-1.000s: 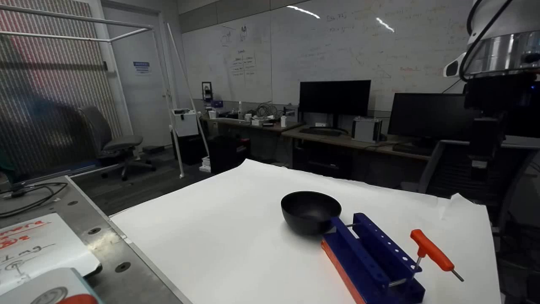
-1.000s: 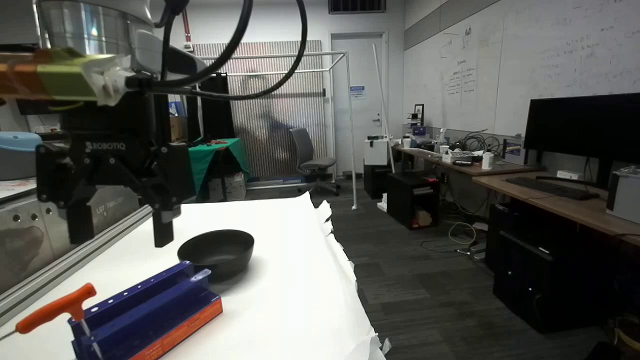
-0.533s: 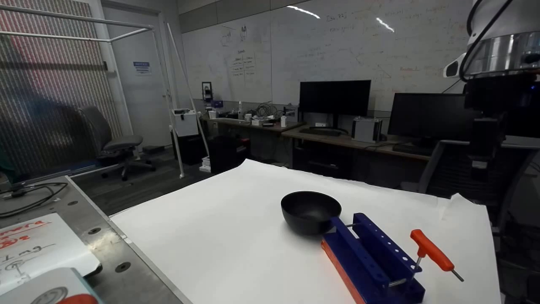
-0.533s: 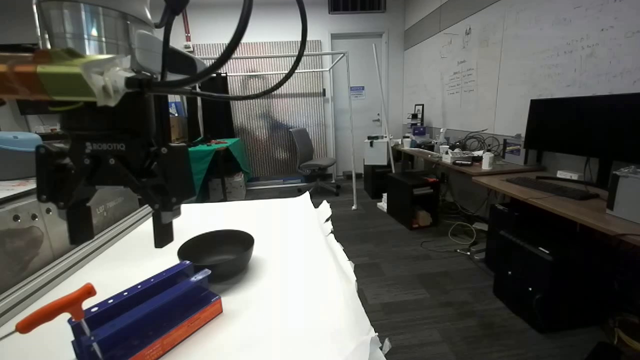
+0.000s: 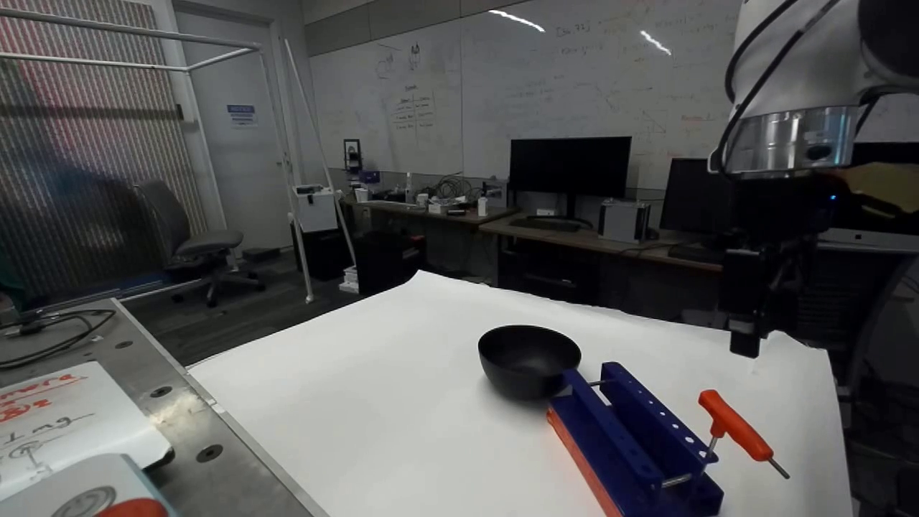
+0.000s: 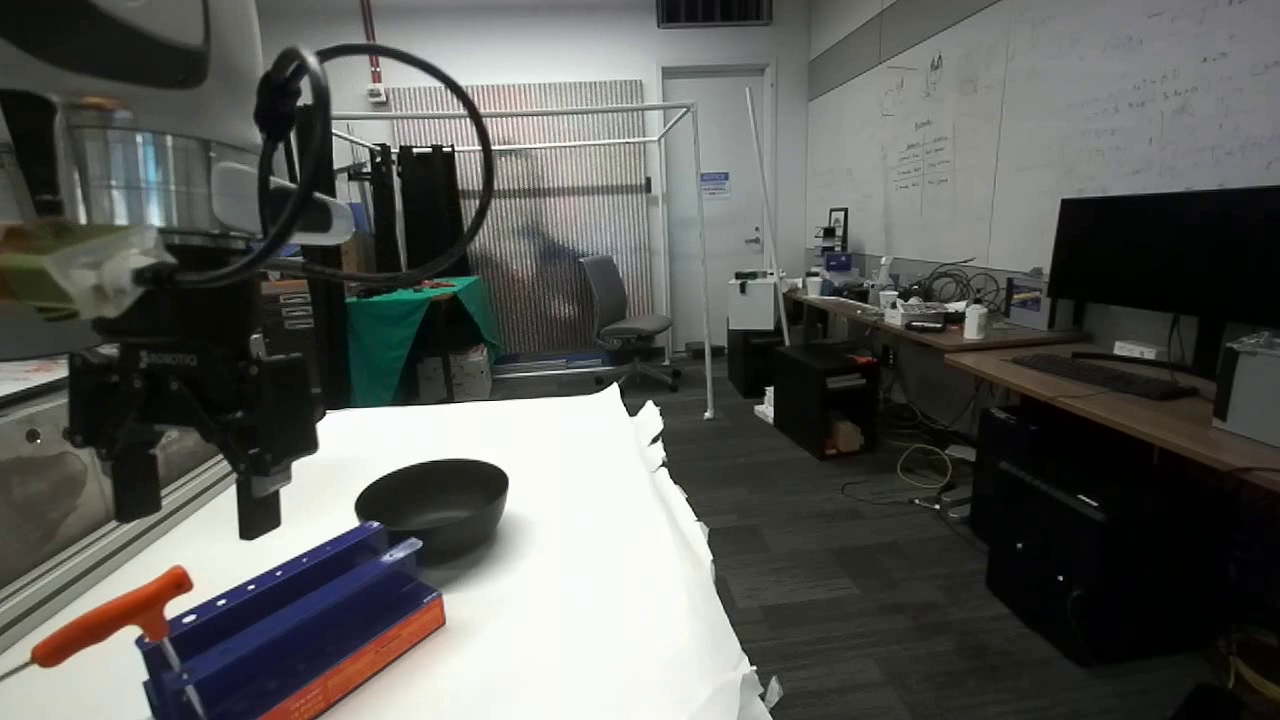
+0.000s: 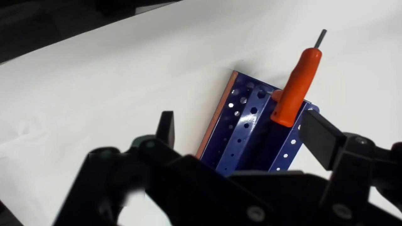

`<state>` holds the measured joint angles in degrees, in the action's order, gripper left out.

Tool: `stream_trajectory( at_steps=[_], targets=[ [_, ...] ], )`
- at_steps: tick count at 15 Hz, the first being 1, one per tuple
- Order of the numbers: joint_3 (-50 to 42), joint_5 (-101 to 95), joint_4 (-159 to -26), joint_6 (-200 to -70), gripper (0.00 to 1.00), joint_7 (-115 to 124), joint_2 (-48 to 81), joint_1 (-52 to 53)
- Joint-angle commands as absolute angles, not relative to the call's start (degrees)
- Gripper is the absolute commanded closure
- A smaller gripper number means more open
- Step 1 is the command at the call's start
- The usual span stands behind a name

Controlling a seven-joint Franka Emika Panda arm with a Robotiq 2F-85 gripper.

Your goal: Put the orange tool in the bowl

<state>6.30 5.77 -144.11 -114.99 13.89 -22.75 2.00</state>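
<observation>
Gripper [image 6: 197,507] hangs spread — orange tool [image 7: 296,88] at blue block [image 6: 310,635], outside bowl [image 5: 528,373].

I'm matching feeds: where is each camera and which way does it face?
In an exterior view: outside the robot, facing the door; arm and gripper at left.
In an exterior view: outside the robot, facing the whiteboard; both at right.
Wrist view: on the wrist, facing down at the orange tool; fingers show.
Both exterior views share tool, bowl, blue rack.

Exterior views: are looking across white sheet [image 5: 373,402], sharing bowl [image 5: 529,368]. Wrist view: is facing down, nearer orange tool [image 7: 298,88].
</observation>
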Motion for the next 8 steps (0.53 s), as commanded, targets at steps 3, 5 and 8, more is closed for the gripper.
stream_trajectory(
  at_steps=[3,5,8],
  targets=[
    [10.33,8.02,-140.79,-118.85,0.00,23.62,-15.75,4.24],
    [11.61,7.64,-141.46,-120.44,0.00,27.16,-15.13,4.90],
    [12.93,7.61,-142.55,-121.86,0.25,30.38,-14.31,5.91]
  ],
)
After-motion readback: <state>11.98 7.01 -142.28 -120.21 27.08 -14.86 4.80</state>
